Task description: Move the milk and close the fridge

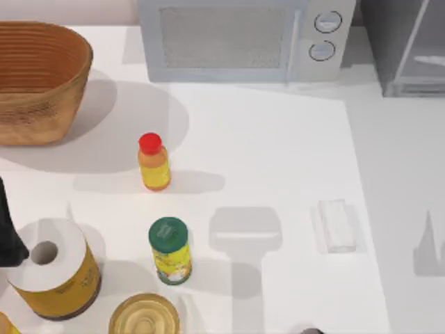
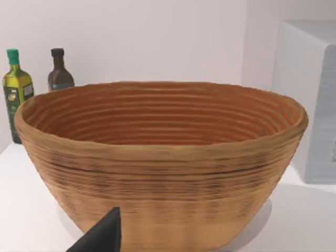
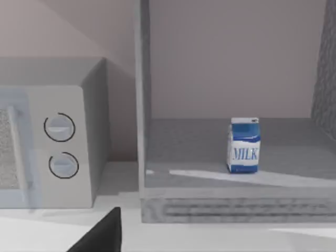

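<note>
Inside the fridge (image 3: 231, 173), my right wrist camera finds the milk (image 3: 244, 152) upright on the grey shelf, beside the microwave (image 3: 52, 147). From above, my left arm (image 1: 8, 233) sits at the table's left edge near the basket (image 1: 38, 83). I cannot tell how either gripper's jaws stand.

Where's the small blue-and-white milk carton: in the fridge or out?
In. It stands upright on the open grey metallic fridge's shelf.

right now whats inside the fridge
The milk stands upright on the fridge floor, alone there in the right wrist view. The compartment's upper part and far right side lie out of frame.
</note>
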Tool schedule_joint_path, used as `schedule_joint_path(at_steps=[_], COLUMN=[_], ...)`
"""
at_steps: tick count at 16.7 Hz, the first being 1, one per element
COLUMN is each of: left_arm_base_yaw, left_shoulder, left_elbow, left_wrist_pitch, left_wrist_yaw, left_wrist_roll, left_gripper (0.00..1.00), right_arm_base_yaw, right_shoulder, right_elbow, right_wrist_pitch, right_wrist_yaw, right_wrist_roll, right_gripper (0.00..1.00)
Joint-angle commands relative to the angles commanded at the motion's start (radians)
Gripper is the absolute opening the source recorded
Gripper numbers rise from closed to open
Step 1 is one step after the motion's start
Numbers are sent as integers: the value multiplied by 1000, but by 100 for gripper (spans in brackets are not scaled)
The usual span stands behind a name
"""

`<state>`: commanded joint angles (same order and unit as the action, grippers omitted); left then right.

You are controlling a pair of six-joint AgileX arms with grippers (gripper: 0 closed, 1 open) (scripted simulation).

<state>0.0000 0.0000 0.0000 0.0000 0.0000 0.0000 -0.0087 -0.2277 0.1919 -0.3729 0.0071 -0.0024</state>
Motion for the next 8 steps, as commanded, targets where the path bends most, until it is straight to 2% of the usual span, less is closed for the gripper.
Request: schedule_joint_path(at_steps=[8], left_arm_base_yaw=[0], left_shoulder=[0], left_elbow=[0], left_wrist_pitch=[0], left_wrist_yaw=[0], left_wrist_roll=[0], left_gripper=[100], right_arm_base_yaw=[9], right_shoulder=[-375], right_elbow=[307], right_wrist_pitch=[-717], right_wrist_yaw=[-6], right_wrist_roll=[-8], right_gripper=[100])
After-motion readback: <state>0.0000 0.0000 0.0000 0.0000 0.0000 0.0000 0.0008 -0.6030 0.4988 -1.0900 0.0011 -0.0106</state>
